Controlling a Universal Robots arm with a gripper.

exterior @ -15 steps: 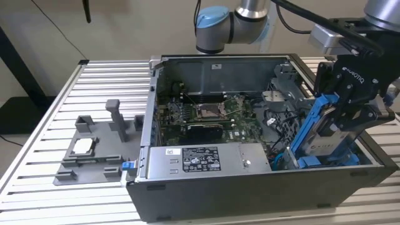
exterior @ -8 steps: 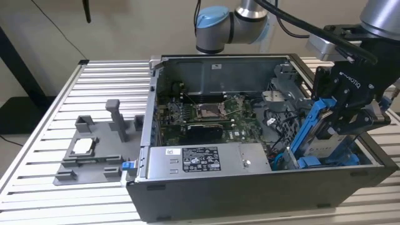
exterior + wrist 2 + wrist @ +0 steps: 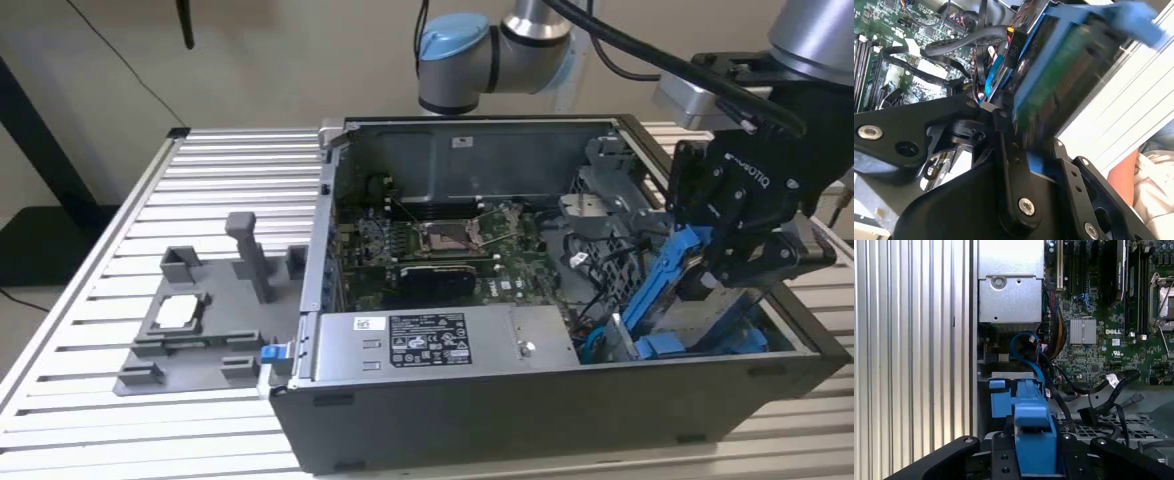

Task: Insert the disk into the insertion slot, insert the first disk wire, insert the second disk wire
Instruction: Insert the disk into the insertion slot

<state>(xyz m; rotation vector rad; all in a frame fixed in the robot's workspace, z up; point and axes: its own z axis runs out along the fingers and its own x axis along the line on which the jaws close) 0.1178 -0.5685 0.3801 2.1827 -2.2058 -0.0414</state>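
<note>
In the first wrist view, at the lower middle of the frame, the gripper [image 3: 1036,462] is clamped on the disk [image 3: 1034,432], with its black fingers [image 3: 1000,455] pressed to either side of the blue carrier. Just beyond, the insertion slot [image 3: 1004,376] lies open, and a blue cable [image 3: 1026,347] loops above it. In the exterior view the disk hangs tilted at the lower right, its lower end at the bay mouth inside the computer case [image 3: 534,400], not yet seated. I judge the first step is in hand. Finishing it calls for squaring the carrier to the bay walls and staying clear of the black cables [image 3: 1094,385]. Farther off lie the motherboard [image 3: 454,245] and, at the left on the counter [image 3: 227,170], a grey tray [image 3: 187,340].
</note>
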